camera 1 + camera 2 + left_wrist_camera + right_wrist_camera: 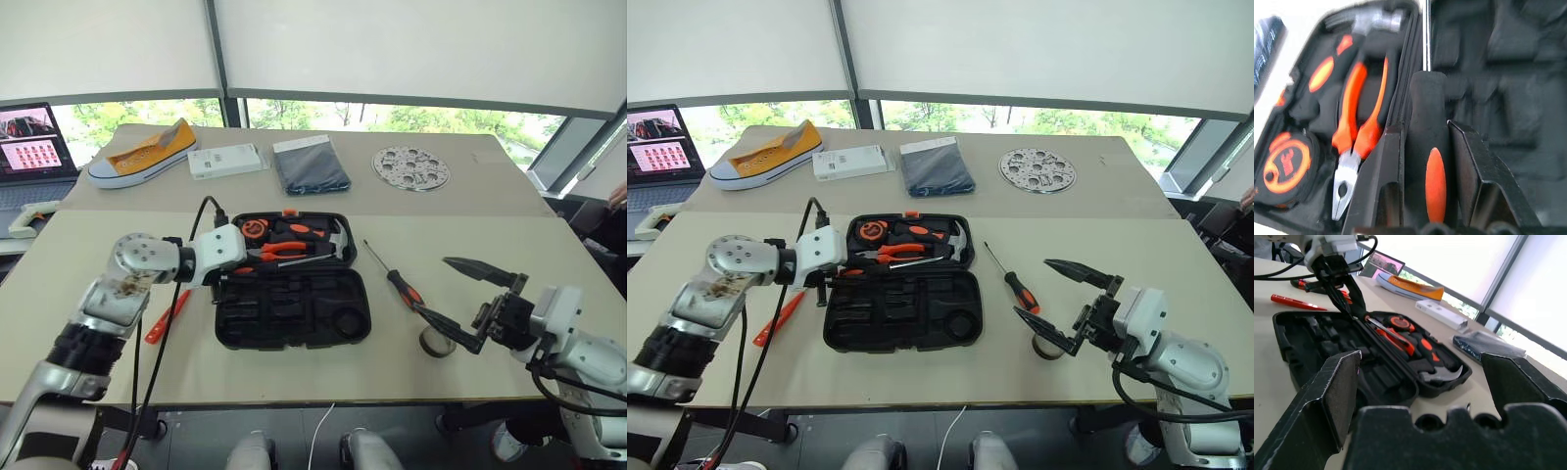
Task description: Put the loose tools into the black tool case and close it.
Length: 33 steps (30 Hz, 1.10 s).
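Case front half: the black tool case (pixel 292 311) lies open, its near tray of moulded slots bare from above.
Case back half: pliers (pixel 281 252), hammer (pixel 323 238) and tape measure (pixel 255 229) fill it.
Case left end: the left gripper (pixel 1425 161), clamped on a black-and-orange screwdriver (pixel 1429 161), hangs over the hinge line there.
Table (pixel 470 211) right of case: a second screwdriver (pixel 396 278) and grey tape roll (pixel 437 343) lie there; the wide-open right gripper (pixel 453 300) hovers beside the roll.
Left of case: a slim orange utility knife (pixel 167 317) lies near the front edge.

Black tool case (pixel 294 311), orange latch. Between left gripper (pixel 1426 147) fingers: black screwdriver (pixel 1429 161), orange inlay. Beside it, orange-handled pliers (pixel 1359 132). Near right gripper (pixel 453 299): grey tape roll (pixel 437 343).
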Motion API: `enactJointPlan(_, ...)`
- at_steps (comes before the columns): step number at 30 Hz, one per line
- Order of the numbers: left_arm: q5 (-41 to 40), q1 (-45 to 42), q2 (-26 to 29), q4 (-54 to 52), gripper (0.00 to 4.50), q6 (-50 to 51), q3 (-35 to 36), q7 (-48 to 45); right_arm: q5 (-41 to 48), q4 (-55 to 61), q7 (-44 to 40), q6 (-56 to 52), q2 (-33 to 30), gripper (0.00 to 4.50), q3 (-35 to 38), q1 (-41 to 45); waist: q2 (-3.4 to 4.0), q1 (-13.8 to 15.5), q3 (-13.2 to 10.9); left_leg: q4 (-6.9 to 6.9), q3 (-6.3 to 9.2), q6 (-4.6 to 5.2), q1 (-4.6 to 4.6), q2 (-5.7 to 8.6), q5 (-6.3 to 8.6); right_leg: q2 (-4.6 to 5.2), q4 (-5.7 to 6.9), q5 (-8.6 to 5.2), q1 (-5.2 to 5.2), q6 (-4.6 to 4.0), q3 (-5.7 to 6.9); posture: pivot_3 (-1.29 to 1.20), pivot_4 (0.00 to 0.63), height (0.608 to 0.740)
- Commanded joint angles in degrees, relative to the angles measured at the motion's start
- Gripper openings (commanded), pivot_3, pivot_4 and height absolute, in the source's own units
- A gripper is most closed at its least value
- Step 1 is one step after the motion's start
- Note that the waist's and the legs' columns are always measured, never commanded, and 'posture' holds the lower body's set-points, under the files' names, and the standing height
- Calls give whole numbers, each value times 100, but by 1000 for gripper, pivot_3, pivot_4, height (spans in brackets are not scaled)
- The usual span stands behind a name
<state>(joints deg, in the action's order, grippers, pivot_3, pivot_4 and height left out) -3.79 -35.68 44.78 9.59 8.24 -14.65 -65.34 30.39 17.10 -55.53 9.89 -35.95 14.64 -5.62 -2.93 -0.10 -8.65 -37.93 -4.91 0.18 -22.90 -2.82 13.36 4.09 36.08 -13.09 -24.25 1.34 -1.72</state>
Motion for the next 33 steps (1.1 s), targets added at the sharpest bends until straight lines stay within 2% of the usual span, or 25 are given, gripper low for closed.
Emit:
enactJointPlan(1,234,-182,-6,104,860,-280,-108,-186,11,313,104,166,43,4500,238,-132,0,-2,0,0,-1,0,0,1,0,2,0,1,-1,2,-1,0,150,740)
enactJointPlan(5,221,-66,55,-2,860,-250,-124,-445,-1,377,158,185,60,4500,309,-268,0,12,0,-5,-1,0,-1,0,0,3,1,1,0,3,0,0,150,740)
enactJointPlan(12,602,-147,-224,215,860,-168,-128,-13,-32,438,215,129,90,4500,254,-238,1,18,0,-15,0,0,1,0,-1,4,6,2,4,6,0,0,150,740)
enactJointPlan(21,780,-184,-300,329,860,-253,-158,-33,5,533,258,-44,55,4500,137,-111,1,45,0,-34,1,1,-3,0,-1,4,12,5,6,10,0,0,150,740)
enactJointPlan(23,728,-143,-357,297,1875,-302,-104,-2,24,576,267,-80,53,4500,123,-123,1,45,0,-35,1,1,-3,-1,-1,3,13,5,5,10,0,0,150,740)
enactJointPlan(24,690,-127,-416,294,2102,-437,-45,74,33,597,274,-98,51,4500,120,-126,3,48,1,-35,2,1,-3,-1,-1,3,12,5,6,10,0,0,150,740)
enactJointPlan(28,127,10,-678,130,3545,-493,351,107,83,654,277,-155,35,4500,145,-152,6,78,3,-46,3,2,-6,-1,-1,5,15,8,8,12,1,0,150,740)
enactJointPlan(33,-474,275,-762,-39,3545,-112,794,79,126,708,271,-222,35,4500,172,-199,7,69,3,-70,7,8,-19,-3,2,5,21,10,6,16,3,0,150,740)
